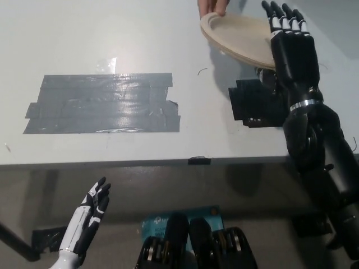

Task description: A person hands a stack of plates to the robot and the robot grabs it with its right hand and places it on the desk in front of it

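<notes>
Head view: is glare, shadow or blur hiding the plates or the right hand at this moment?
Head view: little blur, the plates read clearly, casting a soft shadow on the table; glare sits on the grey tape patch, far from them; the black right hand merges with the black tape patch near its wrist; the white left hand rests dim at lower left.
</notes>
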